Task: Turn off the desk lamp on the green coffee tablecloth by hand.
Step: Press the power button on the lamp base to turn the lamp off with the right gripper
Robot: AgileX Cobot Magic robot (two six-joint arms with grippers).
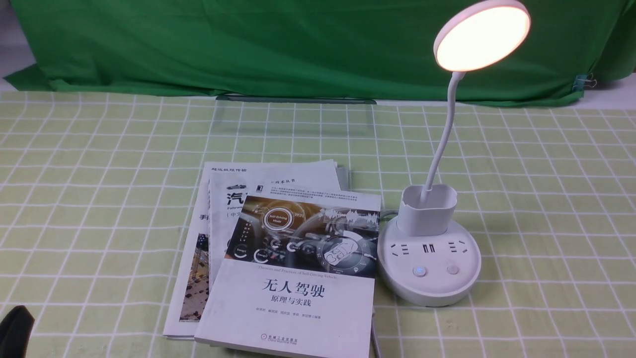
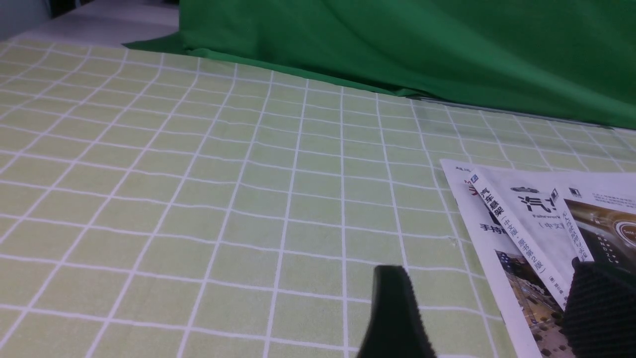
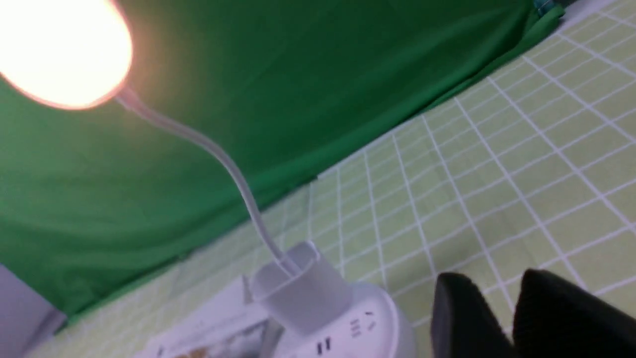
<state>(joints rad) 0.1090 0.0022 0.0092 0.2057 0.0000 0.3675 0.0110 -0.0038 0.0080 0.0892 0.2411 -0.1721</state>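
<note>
On tablecloth (image 1: pixel 546 199): desk lamp (image 1: pixel 449 119), lit;
base (image 1: pixel 432 291): probably light, may slide;
contact: base buttons (image 1: pixel 420 271), press down;
right hand (image 3: pixel 496 282): parted narrowly, empty;
left hand (image 2: pixel 489 273): wide, empty

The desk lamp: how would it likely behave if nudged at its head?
The desk lamp would probably sway first, since its disc head sits on a thin, curved neck. Tipping seems less likely under a light push, as the round base is broad and flat, though the high, off-centre head could make it somewhat top-heavy.
</note>
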